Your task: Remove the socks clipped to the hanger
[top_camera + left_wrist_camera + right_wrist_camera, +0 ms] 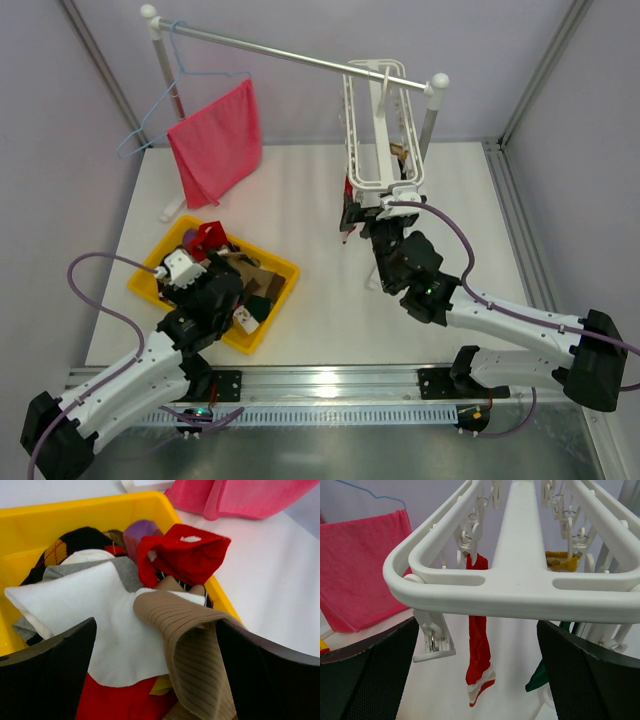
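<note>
Right wrist view: a red sock [479,645] hung clipped to the hanger [520,587] near the table's far right corner. My right gripper [480,672] stood spread beneath. I judged I should pinch high by the clip and pull straight down. My left gripper [155,675] was spread over the bin [75,515].

A white table [330,290] carries a yellow plastic bin [287,268], set askew near its front-left corner. Two white rail posts stand toward the back, the left post [160,70] with its foot [172,212] near the bin and the right post [430,115] well apart.
</note>
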